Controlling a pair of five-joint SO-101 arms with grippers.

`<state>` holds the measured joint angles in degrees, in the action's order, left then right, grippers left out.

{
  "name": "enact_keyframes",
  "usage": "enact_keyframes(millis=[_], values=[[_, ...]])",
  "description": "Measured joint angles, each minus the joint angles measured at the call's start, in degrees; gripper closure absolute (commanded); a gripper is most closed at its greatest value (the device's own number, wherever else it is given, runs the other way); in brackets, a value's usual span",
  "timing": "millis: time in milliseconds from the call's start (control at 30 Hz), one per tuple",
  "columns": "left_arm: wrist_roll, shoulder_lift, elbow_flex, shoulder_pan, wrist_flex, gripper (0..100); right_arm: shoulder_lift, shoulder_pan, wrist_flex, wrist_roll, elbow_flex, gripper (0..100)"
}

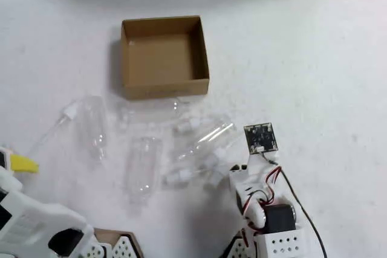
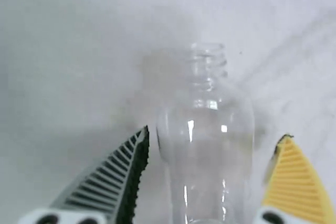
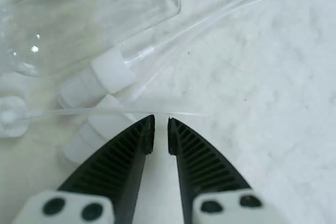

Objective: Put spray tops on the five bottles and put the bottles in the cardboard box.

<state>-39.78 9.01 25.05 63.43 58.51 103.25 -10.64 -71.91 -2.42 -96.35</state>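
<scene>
The left gripper [image 2: 215, 134] has its jaws spread wide, a dark ribbed finger [image 2: 123, 182] on one side and a yellow finger [image 2: 289, 182] on the other. The open-necked bottle [image 2: 210, 98] lies between them, with a sliver of the white table [image 2: 63, 51] showing on each side, so neither finger touches it. Its bare threaded neck points away from the jaws, and its clear body shows only the table through the wall. The right gripper [image 3: 160, 120] has its two black jaws drawn almost together, with a thin slit left between the tips and nothing caught in it. Just ahead of those tips a thin clear dip tube [image 3: 121, 112] lies crosswise, running off to one side. A little farther out lies a white spray top [image 3: 113, 72] with its own tube slanting away. Another white top [image 3: 97, 127] sits just beside the outer face of one jaw. Beyond these, well ahead of the jaws, a second bottle [image 3: 94, 19] lies on its side, also clear throughout. In the high view the cardboard box [image 1: 166, 87] stands open-topped on the far side of the scattered bottles from both arms, well apart from either pair of jaws. Its brown floor is bare. Between box and arms, bottles lie with loose white tops among them.
</scene>
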Motion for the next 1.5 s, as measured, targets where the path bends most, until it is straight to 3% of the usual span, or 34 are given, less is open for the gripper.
enact_keyframes(millis=[200, 500, 833, 1300, 1500], values=[[3.6, -4.2, 3.4, 0.0, -4.3, 65, 0.0, 0.0, 0.0, 0.0, 0.0, 98.3], [4.2, -8.8, 8.8, -0.8, -6.8, 86, 0.0, 0.0, 0.0, 0.0, 0.0, 98.3], [4.6, -10.5, 12.7, -2.5, -11.3, 69, 0.0, 0.0, 0.0, 0.0, 0.0, 98.3], [4.6, -10.5, 12.8, -4.3, -11.0, 69, 0.0, 0.0, 0.0, 0.0, 0.0, 98.3], [4.7, -10.5, 13.3, -6.3, -11.0, 83, 0.0, 0.0, 0.0, 0.0, 0.0, 98.3]])
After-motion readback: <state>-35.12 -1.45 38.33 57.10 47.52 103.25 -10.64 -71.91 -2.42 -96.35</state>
